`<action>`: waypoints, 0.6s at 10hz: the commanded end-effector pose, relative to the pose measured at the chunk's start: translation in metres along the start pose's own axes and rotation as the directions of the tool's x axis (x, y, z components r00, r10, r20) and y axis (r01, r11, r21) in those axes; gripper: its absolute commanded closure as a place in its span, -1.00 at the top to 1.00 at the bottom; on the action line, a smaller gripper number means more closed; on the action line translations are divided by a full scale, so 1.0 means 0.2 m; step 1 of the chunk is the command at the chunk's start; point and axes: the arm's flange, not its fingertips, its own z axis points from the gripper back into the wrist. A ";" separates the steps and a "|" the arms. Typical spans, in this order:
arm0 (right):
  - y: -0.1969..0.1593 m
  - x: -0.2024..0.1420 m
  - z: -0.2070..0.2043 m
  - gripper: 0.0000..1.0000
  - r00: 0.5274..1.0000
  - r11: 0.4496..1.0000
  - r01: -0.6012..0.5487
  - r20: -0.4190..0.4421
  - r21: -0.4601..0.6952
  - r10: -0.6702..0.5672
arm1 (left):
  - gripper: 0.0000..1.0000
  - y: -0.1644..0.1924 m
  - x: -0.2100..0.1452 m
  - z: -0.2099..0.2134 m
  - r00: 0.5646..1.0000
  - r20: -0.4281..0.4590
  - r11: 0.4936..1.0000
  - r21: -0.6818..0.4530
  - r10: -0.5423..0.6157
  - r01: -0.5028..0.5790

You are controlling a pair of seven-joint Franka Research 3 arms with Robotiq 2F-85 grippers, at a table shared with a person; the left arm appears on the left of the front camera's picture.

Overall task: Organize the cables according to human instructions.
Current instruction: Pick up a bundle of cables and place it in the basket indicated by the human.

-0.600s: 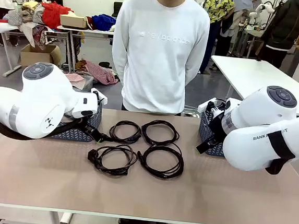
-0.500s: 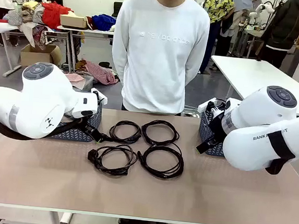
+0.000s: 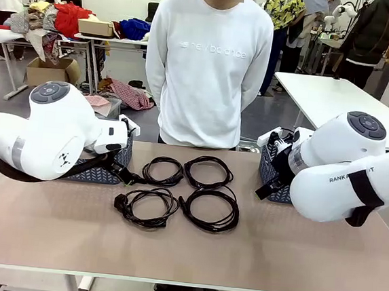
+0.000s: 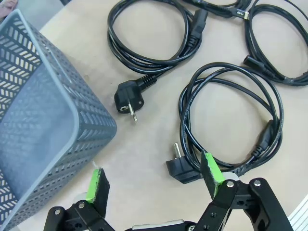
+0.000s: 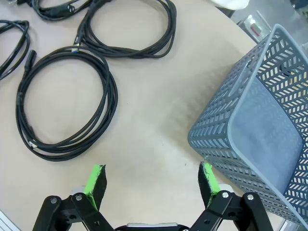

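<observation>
Four black cables lie coiled on the table (image 3: 184, 260) in front of a person (image 3: 206, 85) in a white top. At the far left stands the left basket (image 3: 104, 168). The left gripper (image 4: 151, 166) hangs over the table with its green fingers wide apart and nothing in them. The left basket sits up and to one side of it. The plug of the front-left cable (image 4: 231, 125) lies just by one finger, not touching it. The back-left cable (image 4: 149, 38) is farther off, with its plug near the basket.

In the middle are the back-right cable (image 3: 208, 172) and the front-right cable (image 3: 209, 209). The right gripper (image 5: 152, 168) is also wide open and holds nothing. The front-right cable lies near one finger. The right basket (image 5: 260, 125) is just beside the other finger.

The white top says "new balance". The right arm shows "RANK", and a black strap covers the rest. In the front view the big white arms hide much of both baskets. Some cables are cut off at the top of both wrist views.
</observation>
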 end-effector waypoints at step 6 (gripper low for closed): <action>-0.02 0.00 0.01 1.00 1.000 1.000 -0.004 0.015 0.026 0.004 | 1.00 0.01 -0.01 0.02 1.000 -0.003 1.000 -0.013 -0.010 0.010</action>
